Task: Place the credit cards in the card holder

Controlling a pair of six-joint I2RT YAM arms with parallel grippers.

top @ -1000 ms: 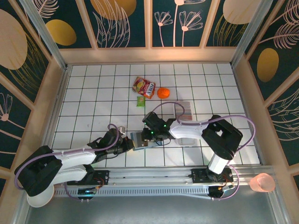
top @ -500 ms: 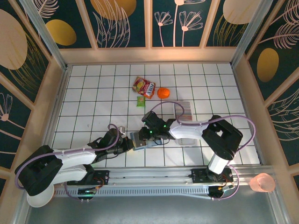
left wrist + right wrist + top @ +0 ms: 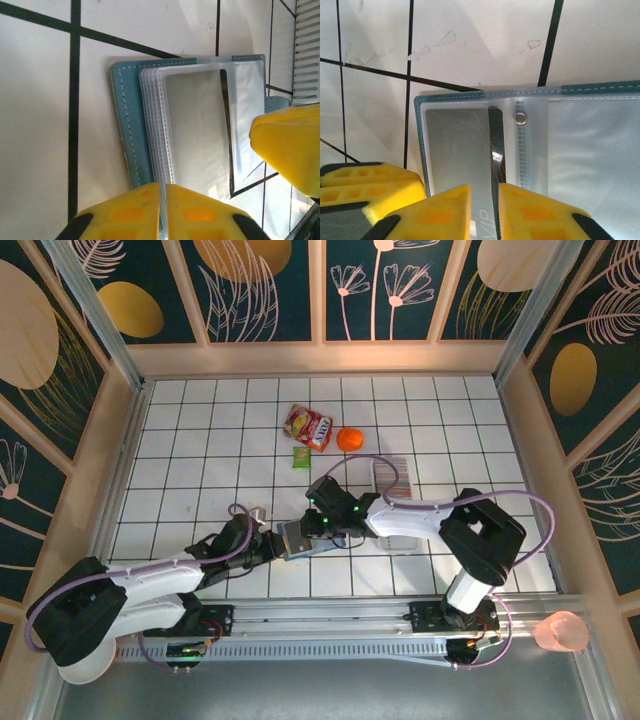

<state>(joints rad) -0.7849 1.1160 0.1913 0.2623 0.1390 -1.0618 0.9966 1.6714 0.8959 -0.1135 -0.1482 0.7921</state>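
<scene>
- The card holder (image 3: 300, 537) lies open and flat on the white-tiled worktop (image 3: 200, 440), its clear sleeves facing up.
- One grey card (image 3: 457, 150) with a dark stripe sits under the top sleeve. We judge it nearly home, but its near end is hidden by the fingers, so we cannot say it is fully seated.
- The right end effector (image 3: 322, 526) is over the card holder's right part, its jaws narrow with a slim gap above the card's end. Whether it pinches the card or merely presses on it, we cannot tell.
- The left end effector (image 3: 270, 547) meets the card holder's left edge, jaws almost together, seemingly pinning the sleeves down.
- What is left, in our judgement, is to seat this card and then fetch the others. A pale striped stack (image 3: 396, 476) to the right of and beyond the card holder may be them, but it is too small to tell.
- From the top view we get both arms converging on the card holder, and an orange (image 3: 348, 439) well beyond it.
- The right wrist view adds the sleeve's rivet (image 3: 521, 118) and the letters "VIP" on the card. The left wrist view adds the stitched teal border and the layered sleeve edges.
</scene>
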